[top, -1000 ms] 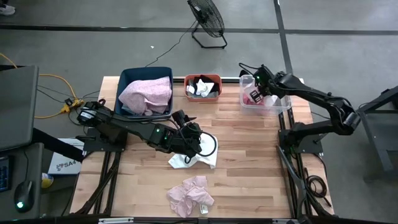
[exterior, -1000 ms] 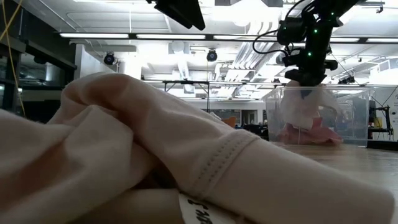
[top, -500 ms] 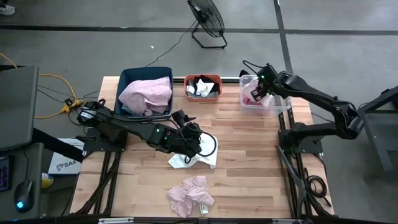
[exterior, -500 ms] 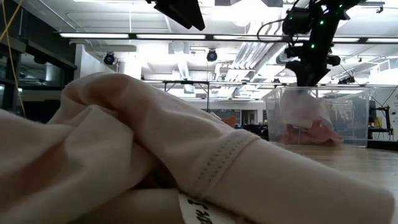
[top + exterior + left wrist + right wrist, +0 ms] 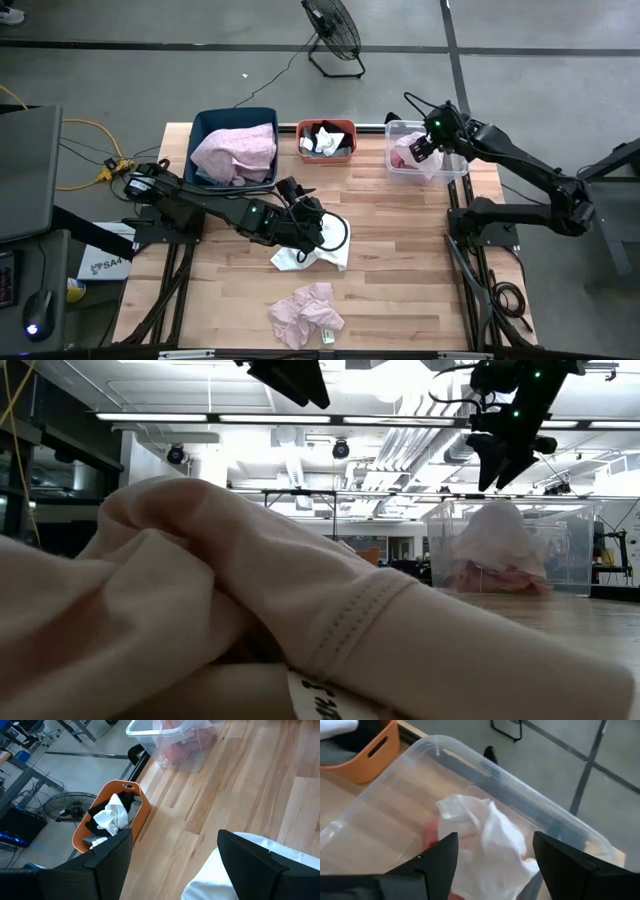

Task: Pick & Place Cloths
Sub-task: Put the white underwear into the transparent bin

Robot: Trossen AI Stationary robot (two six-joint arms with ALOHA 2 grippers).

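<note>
A white cloth [image 5: 490,837] lies heaped in the clear bin [image 5: 428,172] at the far right, on top of a pink-red cloth [image 5: 520,574]. My right gripper [image 5: 497,472] hangs open just above it, touching nothing. Mid-table, my left gripper [image 5: 308,218] hovers open over the far edge of another white cloth [image 5: 318,256], which lies flat on the wood. A crumpled pink cloth [image 5: 308,316] rests near the front edge and fills the low view's foreground [image 5: 200,610].
A blue bin [image 5: 205,125] holding a pink cloth [image 5: 238,152] stands at the far left. An orange bin [image 5: 326,127] with black and white cloths sits at the far middle. Bare wood lies between the cloths and the right edge. A floor fan [image 5: 335,35] stands beyond the table.
My right gripper has opened and let go of the white cloth, which has dropped into the clear bin and settled in a heap. The gripper has then risen a little, still over the bin.
</note>
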